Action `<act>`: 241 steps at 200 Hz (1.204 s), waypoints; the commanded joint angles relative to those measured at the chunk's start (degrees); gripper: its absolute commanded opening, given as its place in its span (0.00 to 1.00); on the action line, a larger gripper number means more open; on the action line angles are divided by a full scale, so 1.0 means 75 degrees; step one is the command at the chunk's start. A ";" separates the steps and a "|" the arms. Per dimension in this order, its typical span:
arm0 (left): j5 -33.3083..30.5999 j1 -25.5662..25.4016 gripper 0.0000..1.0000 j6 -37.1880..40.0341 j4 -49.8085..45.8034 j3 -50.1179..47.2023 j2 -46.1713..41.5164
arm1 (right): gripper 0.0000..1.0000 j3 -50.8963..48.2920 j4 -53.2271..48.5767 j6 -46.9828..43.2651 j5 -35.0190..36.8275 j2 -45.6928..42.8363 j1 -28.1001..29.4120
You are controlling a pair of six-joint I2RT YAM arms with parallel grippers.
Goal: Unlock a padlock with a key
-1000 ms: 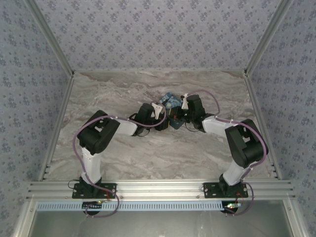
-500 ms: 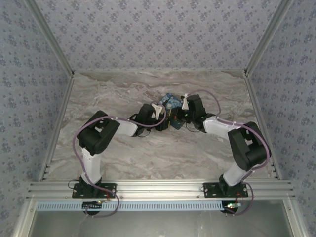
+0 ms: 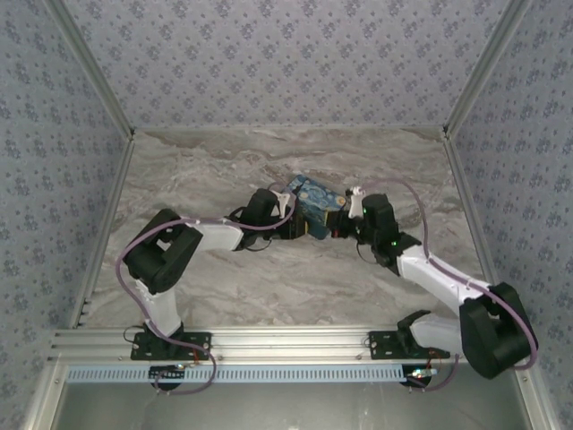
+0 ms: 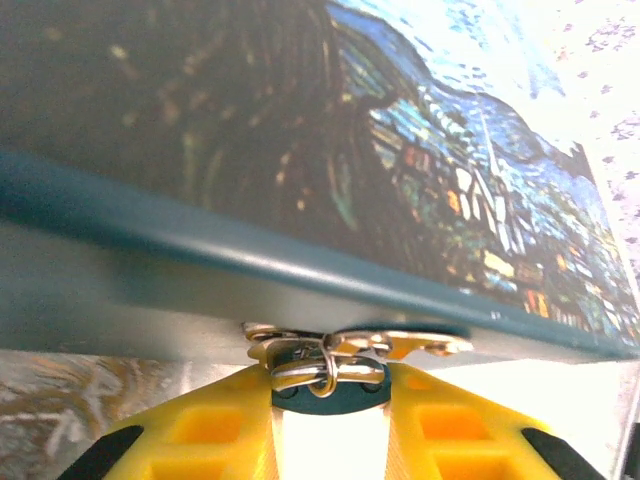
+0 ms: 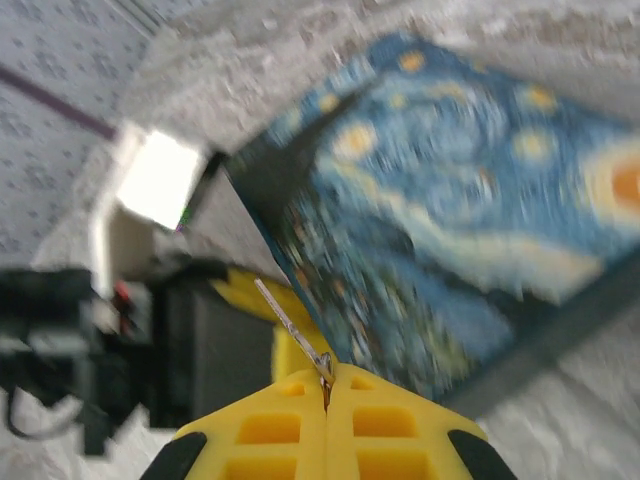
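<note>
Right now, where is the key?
In the right wrist view, the key sticks out from the shut right tool, pinched between its fingertips, close beside the box.

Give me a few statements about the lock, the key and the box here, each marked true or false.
1. The right gripper is shut on the key. True.
2. The key sits in the padlock. False: it juts free from the fingertips, with no padlock on it.
3. The left gripper hangs wide open, away from the box. False: its fingers flank the padlock at the box's edge.
4. The box bears a starry-night painting. True.
</note>
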 commanded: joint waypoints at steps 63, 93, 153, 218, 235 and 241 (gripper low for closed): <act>0.0552 -0.0319 0.22 -0.2128 0.0320 0.0214 -0.0323 | 0.00 -0.1369 0.0551 0.0566 0.2483 -0.0403 0.1502; 0.0465 -0.0385 0.21 -0.2512 0.0493 0.0174 -0.0381 | 0.00 -0.1490 0.0915 0.0686 0.2644 -0.0048 0.1770; 0.0262 -0.0449 0.18 -0.3172 0.0894 -0.0040 -0.0449 | 0.00 -0.1527 0.1274 0.0686 0.3010 0.0387 0.1991; 0.0143 -0.0523 0.18 -0.3465 0.0939 -0.0047 -0.0466 | 0.00 -0.1470 0.1530 0.0697 0.3271 0.0680 0.2028; 0.0129 -0.0535 0.18 -0.3446 0.0913 -0.0035 -0.0472 | 0.00 -0.1456 0.1625 0.0716 0.3293 0.0743 0.2024; 0.0130 -0.0535 0.18 -0.3446 0.0900 -0.0020 -0.0472 | 0.00 -0.1446 0.1639 0.0721 0.3297 0.0771 0.2024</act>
